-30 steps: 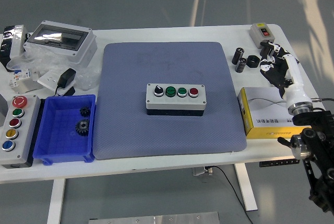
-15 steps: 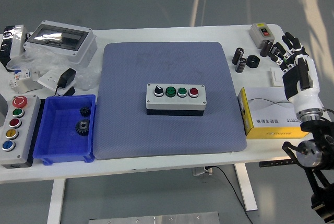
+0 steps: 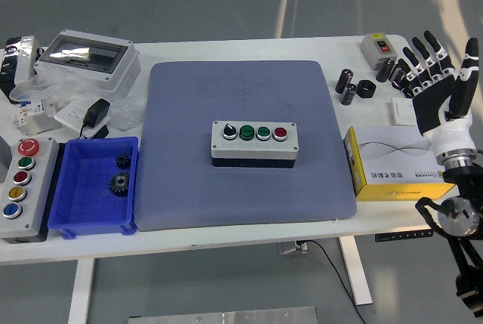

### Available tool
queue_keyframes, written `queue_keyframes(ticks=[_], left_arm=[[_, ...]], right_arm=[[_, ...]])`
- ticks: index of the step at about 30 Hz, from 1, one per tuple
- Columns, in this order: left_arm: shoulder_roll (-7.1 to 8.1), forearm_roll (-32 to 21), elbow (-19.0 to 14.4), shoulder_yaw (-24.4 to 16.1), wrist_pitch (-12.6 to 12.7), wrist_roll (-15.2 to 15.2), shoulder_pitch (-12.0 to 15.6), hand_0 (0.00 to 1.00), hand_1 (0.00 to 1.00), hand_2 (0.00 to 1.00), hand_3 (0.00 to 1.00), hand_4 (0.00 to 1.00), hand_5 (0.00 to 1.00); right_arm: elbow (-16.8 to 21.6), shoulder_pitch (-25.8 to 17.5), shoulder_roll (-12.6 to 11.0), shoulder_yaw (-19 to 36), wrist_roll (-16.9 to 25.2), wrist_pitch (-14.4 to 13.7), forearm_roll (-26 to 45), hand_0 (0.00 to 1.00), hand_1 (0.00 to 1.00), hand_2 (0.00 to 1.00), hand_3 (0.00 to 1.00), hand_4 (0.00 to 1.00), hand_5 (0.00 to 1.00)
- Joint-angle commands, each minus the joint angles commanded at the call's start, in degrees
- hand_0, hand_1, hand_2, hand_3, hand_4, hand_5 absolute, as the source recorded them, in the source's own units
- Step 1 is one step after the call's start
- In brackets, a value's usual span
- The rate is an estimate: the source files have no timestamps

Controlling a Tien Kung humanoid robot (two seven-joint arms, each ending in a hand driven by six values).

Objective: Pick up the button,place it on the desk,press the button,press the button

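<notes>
A grey button box (image 3: 253, 143) with a black knob, two green buttons and a red button lies in the middle of the blue-grey mat (image 3: 245, 143). My right hand (image 3: 438, 82) is raised at the table's right edge, fingers spread, holding nothing, well to the right of the box. A small grey switch box (image 3: 378, 47) with a red button stands at the far right corner. The left arm is out of view.
A yellow and white carton (image 3: 394, 162) lies right of the mat. Black cylinders (image 3: 348, 86) sit behind it. At left are a blue bin (image 3: 96, 186) with gears, a long multi-button box (image 3: 21, 184), a clear-lidded enclosure (image 3: 87, 57) and a black adapter (image 3: 95, 115).
My right hand has risen and turned upright beside the carton, its fingers fanning out. The button box has not moved.
</notes>
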Motion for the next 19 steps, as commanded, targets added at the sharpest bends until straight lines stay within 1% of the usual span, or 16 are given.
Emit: queue_keyframes(ticks=[1,10,19], left_arm=[[0.00,-0.07,0.00,-0.02,0.02,0.00,0.00,0.631,0.594,0.538,0.592,0.613,0.219],[0.00,-0.82,0.00,-0.23,0.31,0.24,0.41,0.631,0.595,0.538,0.593,0.614,0.219],[-0.16,-3.30,0.00,0.65,0.90,0.52,1.71,0.631,0.595,0.539,0.593,0.615,0.220]], right_arm=[[0.03,-0.04,0.01,0.12,0.00,-0.09,-0.13,0.972,0.902,0.899,0.891,0.944,0.998],[0.65,-0.66,-0.14,1.20,-0.31,-0.76,-1.94,0.968,0.891,0.893,0.889,0.943,0.998],[1.02,-1.46,-0.08,2.35,-0.42,-0.94,-3.16,0.961,0.891,0.899,0.887,0.947,0.998]])
